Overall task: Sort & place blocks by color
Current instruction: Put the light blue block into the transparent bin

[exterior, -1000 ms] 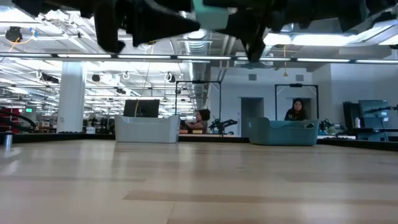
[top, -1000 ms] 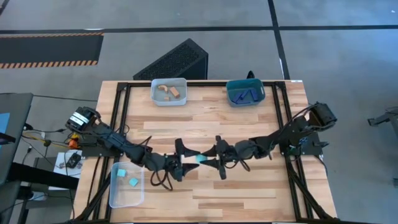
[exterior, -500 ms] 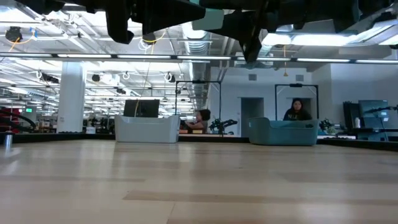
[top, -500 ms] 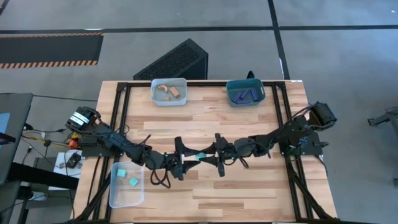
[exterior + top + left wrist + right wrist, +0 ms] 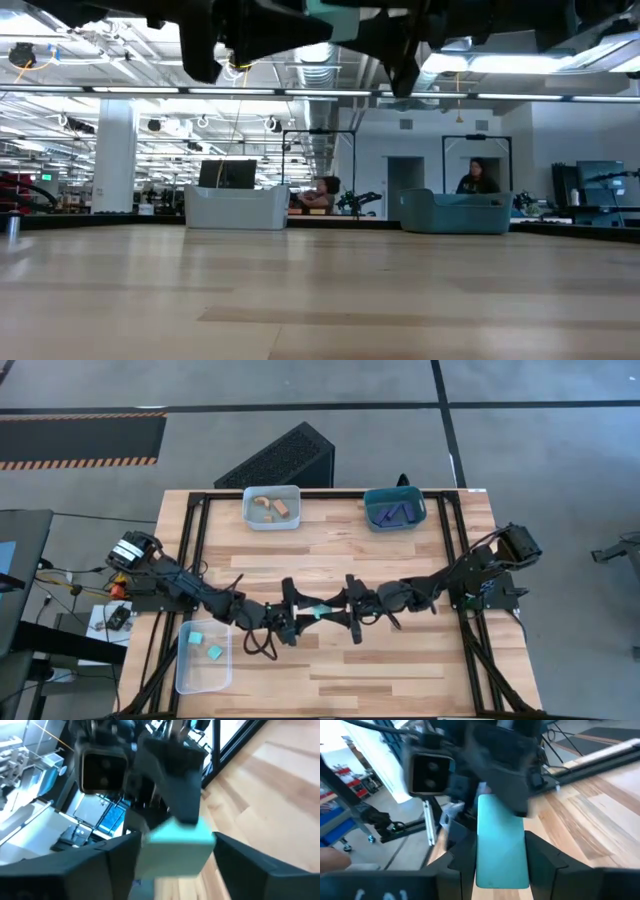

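Observation:
A cyan block (image 5: 318, 611) hangs in the air above the middle of the table, between my two grippers. My left gripper (image 5: 303, 616) comes at it from the table's left and my right gripper (image 5: 334, 612) from the right, their fingertips meeting. The left wrist view shows the block (image 5: 175, 847) between my left fingers, with the right gripper just beyond it. In the right wrist view the block (image 5: 501, 845) sits between my right fingers. In the low view it shows at the top edge (image 5: 340, 10), well above the table. My left gripper has its two fingers open around the cyan block, at the end nearer to it (image 5: 172, 857), coming level from the table's left. The block is lifted clear. My right gripper pinches the same block between its two fingers (image 5: 540, 857), by the end nearer to it (image 5: 502, 865), coming level from the table's right. The block lies along the fingers.
A clear bin (image 5: 250, 518) with tan pieces and a teal bin (image 5: 371, 520) with dark blue bars stand at the far edge. A clear bin (image 5: 188, 678) with two cyan cubes sits at the near left corner. People show in the room beyond the table.
My left gripper has barely moved. Less of the cyan block shows between the two grippers than a second ago. The right gripper has stayed about where it was.

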Motion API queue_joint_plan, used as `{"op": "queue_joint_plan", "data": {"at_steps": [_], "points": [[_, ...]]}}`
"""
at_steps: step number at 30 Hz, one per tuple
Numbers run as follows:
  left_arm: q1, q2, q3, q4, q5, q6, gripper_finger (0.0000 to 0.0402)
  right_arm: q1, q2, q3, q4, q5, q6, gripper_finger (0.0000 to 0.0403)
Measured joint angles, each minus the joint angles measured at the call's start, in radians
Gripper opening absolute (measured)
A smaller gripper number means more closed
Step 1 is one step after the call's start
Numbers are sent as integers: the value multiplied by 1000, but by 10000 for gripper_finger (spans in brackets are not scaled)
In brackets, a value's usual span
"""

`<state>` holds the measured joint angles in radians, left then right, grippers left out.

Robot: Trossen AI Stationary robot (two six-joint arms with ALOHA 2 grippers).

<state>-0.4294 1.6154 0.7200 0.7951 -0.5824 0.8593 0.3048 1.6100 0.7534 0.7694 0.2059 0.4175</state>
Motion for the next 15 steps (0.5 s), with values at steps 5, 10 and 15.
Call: {"op": "queue_joint_plan", "data": {"at_steps": [5, 10, 15], "points": [[0, 0, 0, -4, -1, 38, 280, 1, 0, 2, 12, -21, 0, 149], [-10, 1, 0, 14, -1, 47, 289, 0, 0, 2, 20, -28, 0, 148], [-23, 1, 0, 26, 2, 76, 270, 0, 0, 2, 19, -28, 0, 152]]}}
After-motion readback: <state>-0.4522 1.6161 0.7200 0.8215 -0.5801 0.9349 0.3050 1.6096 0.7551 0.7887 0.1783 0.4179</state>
